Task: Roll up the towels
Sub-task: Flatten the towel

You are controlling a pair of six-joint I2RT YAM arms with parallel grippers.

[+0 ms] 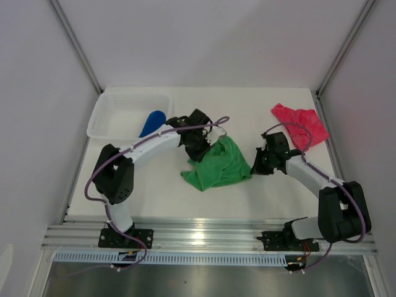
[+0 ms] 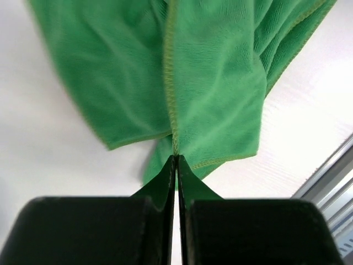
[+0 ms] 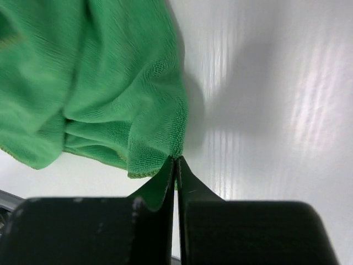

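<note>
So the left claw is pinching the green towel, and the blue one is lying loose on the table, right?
Not quite. The left gripper does pinch the green towel, but the blue towel lies in the white basket, not loose on the table. The top view shows this.

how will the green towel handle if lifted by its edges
Probably floppy: the green towel lies in soft crumpled folds, so it should sag between the left gripper and right gripper. Its fuzzy weave probably resists slipping.
</note>
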